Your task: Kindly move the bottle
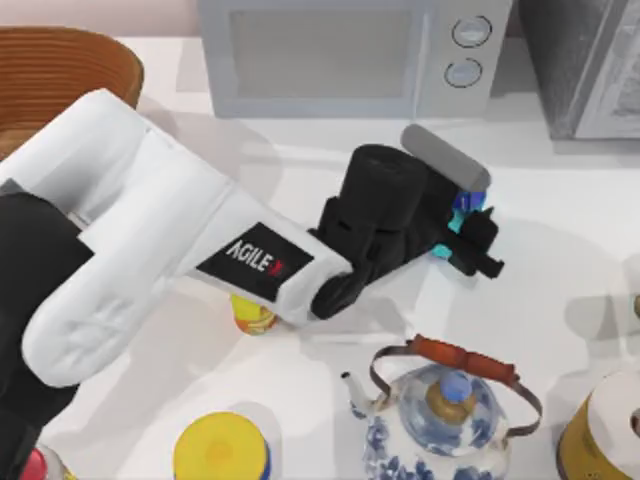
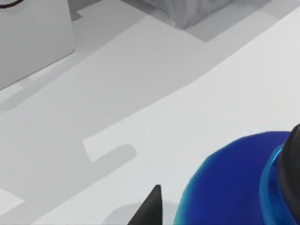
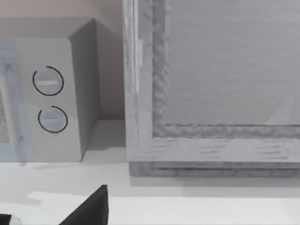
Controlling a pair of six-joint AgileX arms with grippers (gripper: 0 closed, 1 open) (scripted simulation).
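The bottle [image 1: 462, 212] sits on the white tabletop [image 1: 560, 260] right of centre, in front of the microwave [image 1: 350, 55], with slivers of its teal body and blue shoulder showing between the black parts of the left claw [image 1: 470, 235]. The left claw is closed around the bottle, one finger [image 1: 483, 258] on its near side. In the left wrist view the bottle's blue shoulder [image 2: 229, 187] bulges large, with a black finger tip [image 2: 150, 208] just beside it over the pale tabletop [image 2: 140, 93].

The left arm [image 1: 130, 230] reaches in from the left, across the tabletop, its white shell bearing a black AgileX label. A yellow bottle with an orange lid [image 1: 250, 315] peeks out from under the forearm. Nearer, right of centre, stands a blue-and-white porcelain teapot [image 1: 440, 420] with a brown handle; a yellow-lidded can [image 1: 220, 450] stands at the near left edge and a yellow container [image 1: 600, 430] at the near right. A wooden basket [image 1: 60, 80] lies at the far left, a grey cabinet [image 1: 590, 60] at the far right.

The right wrist view faces the microwave's dials [image 3: 49, 101] and the cabinet [image 3: 211, 84], with a black finger [image 3: 89, 208] of the right claw at the edge; I cannot tell whether that claw is open.
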